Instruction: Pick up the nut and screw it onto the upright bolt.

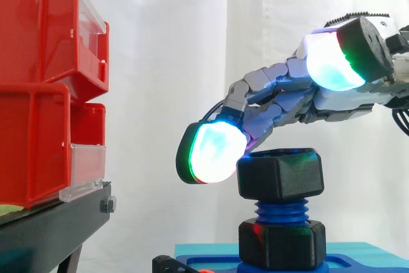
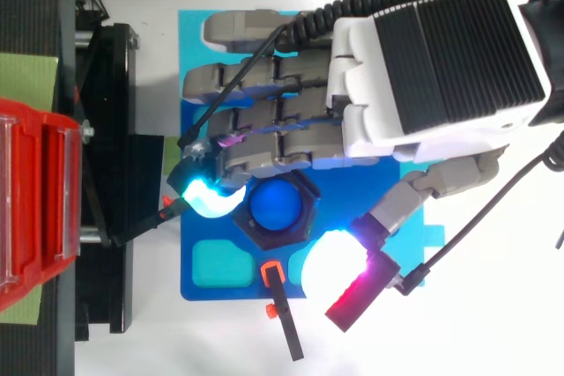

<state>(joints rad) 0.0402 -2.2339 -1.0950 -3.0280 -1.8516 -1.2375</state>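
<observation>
The nut [image 1: 279, 174] is sitting on the very top of the upright bolt [image 1: 281, 211]. A few blue threads show beneath it, and below those a second nut [image 1: 282, 244] sits at the foot of the bolt, right down on the blue base [image 1: 364, 257]. From above, the round blue end of the bolt shows through the middle of the top nut. The hand [image 2: 423, 50] reaches in over it from the right with its fingers stretched out and only gently bent, lying side by side above and beyond the nut. One glowing white-cyan fingertip [image 1: 214, 151] dips down and touches the nut's upper left corner. The thumb [image 1: 332, 62] is held apart from the fingers; from the side its pad stands well above the nut, though from above it lies just beside the nut's near corner. So the hand is spread loosely around the nut, touching it without clamping it. A small black tool [image 2: 284, 323] with an orange end lies at the base's edge. Off to the left, well clear, red bins [image 1: 38, 94] are stacked on a black stand [image 1: 51, 222], with the white curtain [image 1: 179, 43] behind.
</observation>
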